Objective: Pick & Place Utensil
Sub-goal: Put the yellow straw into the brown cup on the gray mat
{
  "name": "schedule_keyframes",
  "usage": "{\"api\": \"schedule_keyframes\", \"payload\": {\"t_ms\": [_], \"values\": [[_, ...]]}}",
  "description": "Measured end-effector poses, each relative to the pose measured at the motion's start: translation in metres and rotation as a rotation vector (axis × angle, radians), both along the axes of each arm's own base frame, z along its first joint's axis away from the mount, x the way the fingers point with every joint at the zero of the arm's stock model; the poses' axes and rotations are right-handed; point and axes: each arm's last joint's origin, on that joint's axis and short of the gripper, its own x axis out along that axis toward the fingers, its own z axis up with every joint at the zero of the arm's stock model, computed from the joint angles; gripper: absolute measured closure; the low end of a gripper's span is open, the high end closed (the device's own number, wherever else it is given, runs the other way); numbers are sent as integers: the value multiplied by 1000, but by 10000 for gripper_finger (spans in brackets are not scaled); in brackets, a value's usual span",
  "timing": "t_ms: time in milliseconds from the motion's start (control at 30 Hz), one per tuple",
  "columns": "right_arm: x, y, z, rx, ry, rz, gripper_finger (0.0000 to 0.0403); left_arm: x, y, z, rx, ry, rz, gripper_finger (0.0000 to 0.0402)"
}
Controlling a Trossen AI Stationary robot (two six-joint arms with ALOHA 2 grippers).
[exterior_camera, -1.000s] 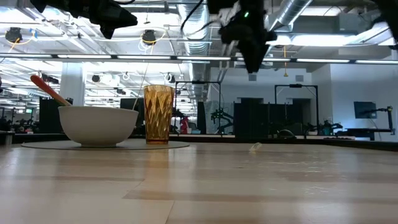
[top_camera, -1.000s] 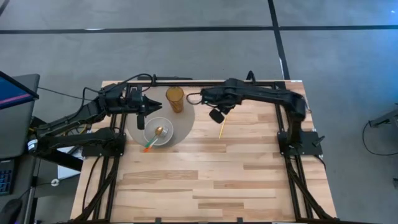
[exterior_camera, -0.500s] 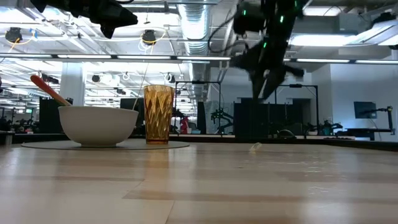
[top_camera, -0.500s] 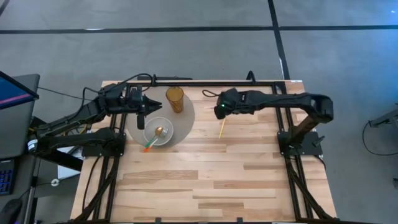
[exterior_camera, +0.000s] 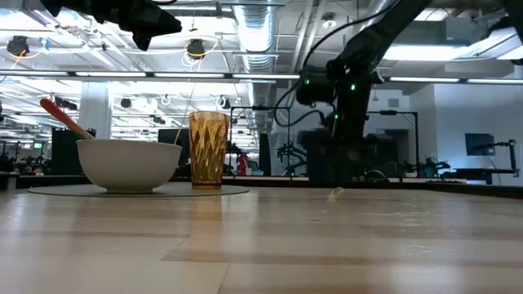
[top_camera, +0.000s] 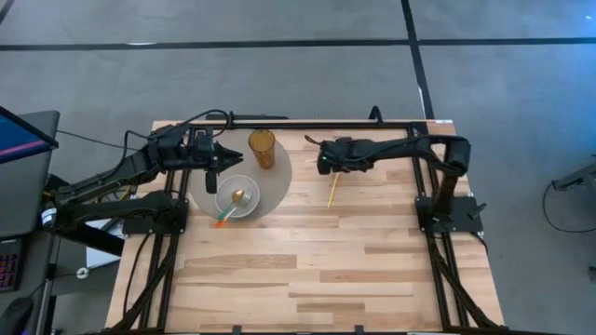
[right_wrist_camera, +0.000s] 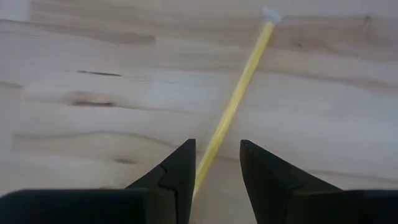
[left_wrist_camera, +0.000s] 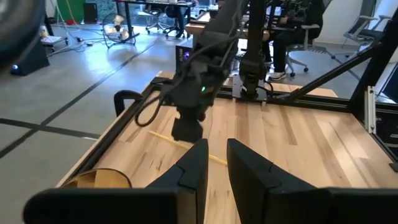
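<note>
A thin yellow stick utensil [top_camera: 331, 191] lies flat on the bare wood right of a grey round mat [top_camera: 279, 181]. My right gripper [right_wrist_camera: 217, 165] is open and points down above the stick's far end [right_wrist_camera: 236, 99]. Its fingers stand on either side of the stick without touching it. A white bowl [top_camera: 255, 203] on the mat holds a spoon and a fork with green and orange handles [top_camera: 222, 221]. The handles lean on the bowl's rim. An amber cup [top_camera: 262, 149] stands upright on the mat. My left gripper [top_camera: 235, 158] hovers high over the mat near the bowl, open by a narrow gap.
The black frame rail [top_camera: 307, 122] runs along the table's far edge just beyond the cup and my right arm. Bare wood stretches across the table's whole near half [top_camera: 307, 270]. The cup stands a short way left of my right gripper.
My right gripper has come down from high above the table toward the yellow stick and shifted slightly toward the far edge, while its arm swung out to the right. The stick, bowl and cup have stayed in place.
</note>
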Motion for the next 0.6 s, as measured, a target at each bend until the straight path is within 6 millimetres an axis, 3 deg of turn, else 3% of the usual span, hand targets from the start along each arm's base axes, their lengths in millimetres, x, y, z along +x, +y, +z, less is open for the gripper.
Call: {"api": "schedule_keyframes", "payload": {"t_ms": [233,600], "values": [[0,-12,-22,16,14,-91,285,0,0,0,0,0,0,341],[7,-18,-29,-68,21,-55,287,0,0,0,0,-1,0,341]]}}
